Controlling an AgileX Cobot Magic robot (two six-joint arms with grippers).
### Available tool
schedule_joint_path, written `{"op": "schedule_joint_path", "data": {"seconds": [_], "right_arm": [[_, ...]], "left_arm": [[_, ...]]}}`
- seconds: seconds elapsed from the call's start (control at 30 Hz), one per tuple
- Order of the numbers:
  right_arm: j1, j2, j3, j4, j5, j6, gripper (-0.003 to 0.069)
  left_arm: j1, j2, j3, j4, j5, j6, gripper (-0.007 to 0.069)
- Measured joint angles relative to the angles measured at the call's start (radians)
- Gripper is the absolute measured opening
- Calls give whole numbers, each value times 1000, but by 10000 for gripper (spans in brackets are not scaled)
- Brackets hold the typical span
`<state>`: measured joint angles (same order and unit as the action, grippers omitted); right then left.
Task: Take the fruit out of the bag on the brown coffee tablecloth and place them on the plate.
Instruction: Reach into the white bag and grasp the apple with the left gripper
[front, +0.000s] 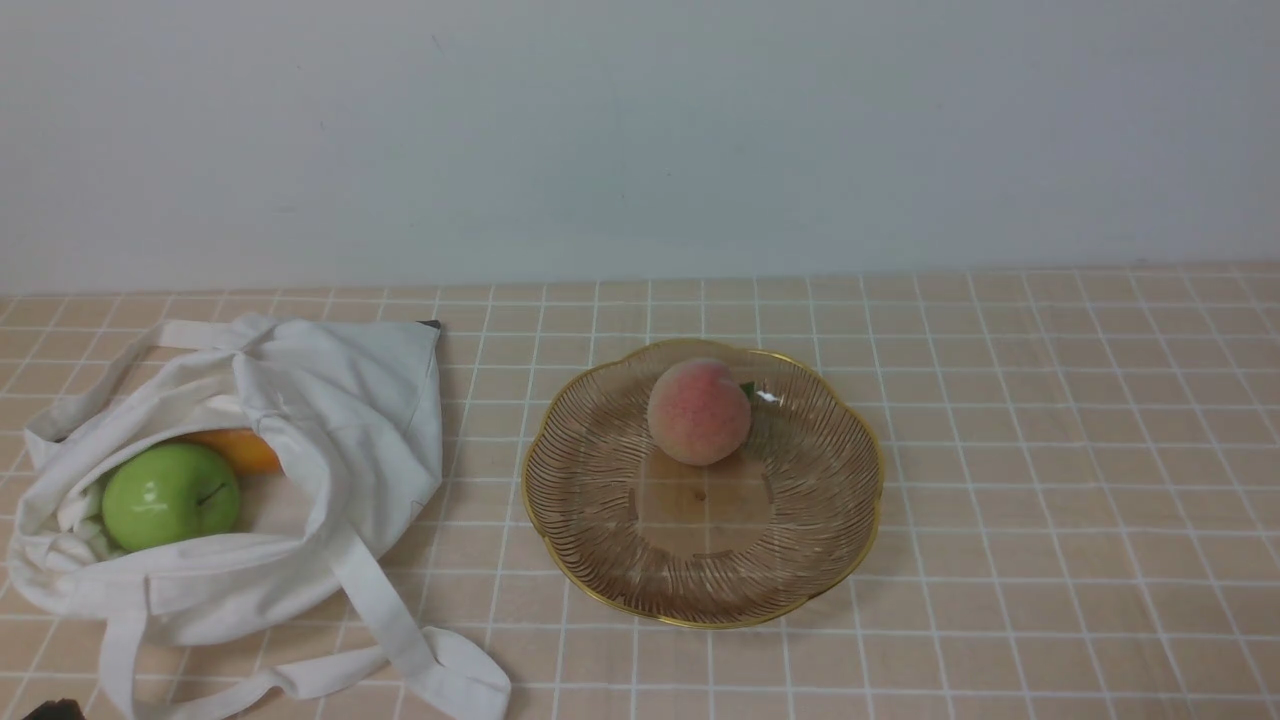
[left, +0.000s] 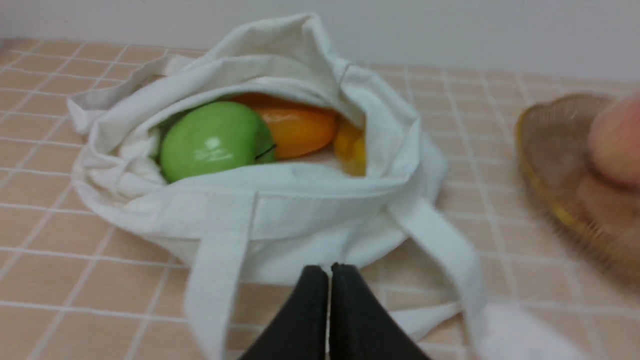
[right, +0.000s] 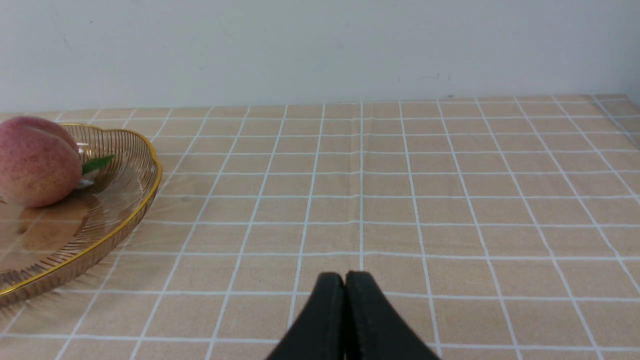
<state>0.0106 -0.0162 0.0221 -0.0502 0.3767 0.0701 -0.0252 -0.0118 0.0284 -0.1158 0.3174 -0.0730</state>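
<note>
A white cloth bag (front: 330, 420) lies open on the left of the checked tablecloth (front: 1000, 500). A green apple (front: 170, 495) and an orange-yellow fruit (front: 240, 448) rest inside its mouth. In the left wrist view the bag (left: 280, 220) holds the apple (left: 212, 140) and the orange fruit (left: 297, 130). My left gripper (left: 329, 270) is shut and empty, just short of the bag's near side. The amber ribbed plate (front: 600, 540) sits at the centre with a pink peach (front: 698, 412) on it. My right gripper (right: 345, 277) is shut and empty over bare cloth, beside the plate (right: 125, 210).
The bag's long straps (front: 400, 640) trail across the cloth toward the front edge, and one strap (left: 445, 245) lies between the bag and the plate. A plain pale wall (front: 640, 130) stands behind the table. Only a bit of my left gripper shows in the front view.
</note>
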Motion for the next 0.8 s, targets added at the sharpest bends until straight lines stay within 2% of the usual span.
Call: {"op": "schedule_joint_path", "data": {"seconds": [0.13, 0.23, 0.3, 0.43, 0.5, 0.57, 0.7, 0.8], "right_arm": [[0, 0, 0, 0, 0, 0, -15], [0, 0, 0, 0, 0, 0, -15], [0, 0, 0, 0, 0, 0, -15], [0, 0, 0, 0, 0, 0, -15], [0, 0, 0, 0, 0, 0, -15], [0, 0, 0, 0, 0, 0, -15], [0, 0, 0, 0, 0, 0, -15], [0, 0, 0, 0, 0, 0, -15]], "left_arm": [[0, 0, 0, -211, -84, -93, -8], [0, 0, 0, -324, -150, -108, -8], [0, 0, 0, -347, -190, -108, -8], [0, 0, -16, -392, -402, -109, -8], [0, 1, -57, -389, -421, -88, -8], [0, 49, -185, -362, -388, -3, -8], [0, 224, -392, -337, -142, 98, -8], [0, 460, -588, -311, 163, 142, -8]]}}
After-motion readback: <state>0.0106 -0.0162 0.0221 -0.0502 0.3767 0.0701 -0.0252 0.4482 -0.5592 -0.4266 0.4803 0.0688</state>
